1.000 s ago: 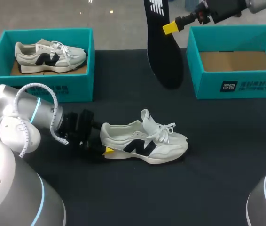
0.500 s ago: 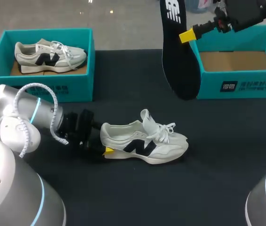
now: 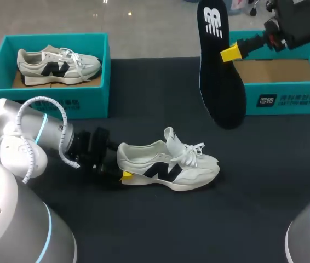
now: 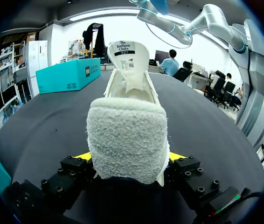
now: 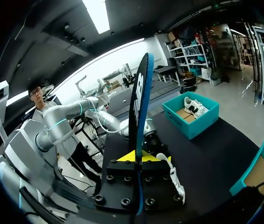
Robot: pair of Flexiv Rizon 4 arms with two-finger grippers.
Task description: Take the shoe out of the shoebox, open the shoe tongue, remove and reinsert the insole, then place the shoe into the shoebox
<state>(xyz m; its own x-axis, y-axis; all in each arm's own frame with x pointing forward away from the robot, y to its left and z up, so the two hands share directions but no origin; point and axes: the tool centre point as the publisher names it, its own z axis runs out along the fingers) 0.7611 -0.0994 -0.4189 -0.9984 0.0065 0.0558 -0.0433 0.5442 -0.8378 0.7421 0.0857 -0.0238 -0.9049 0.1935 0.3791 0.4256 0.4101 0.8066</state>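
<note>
A white shoe (image 3: 168, 164) with a black logo lies on its sole mid-table, toe to the right, tongue pulled up. My left gripper (image 3: 121, 167) holds its heel; in the left wrist view the fleecy heel (image 4: 127, 140) sits between both yellow fingertips (image 4: 83, 156), touching each. My right gripper (image 3: 229, 53) is shut on a black insole (image 3: 218, 71), which hangs upright above the table beside the right shoebox (image 3: 286, 101). In the right wrist view the insole (image 5: 139, 107) stands edge-on between the fingers of the right gripper (image 5: 136, 156), with the shoe (image 5: 176, 179) below it.
The empty teal right shoebox shows a brown cardboard floor. A second teal shoebox (image 3: 51, 104) at the back left holds another white shoe (image 3: 56, 64). Black cloth covers the table (image 3: 199, 219).
My right arm has carried the insole to the right and slightly lower, toward the right shoebox. The left arm and the shoe have not moved.
</note>
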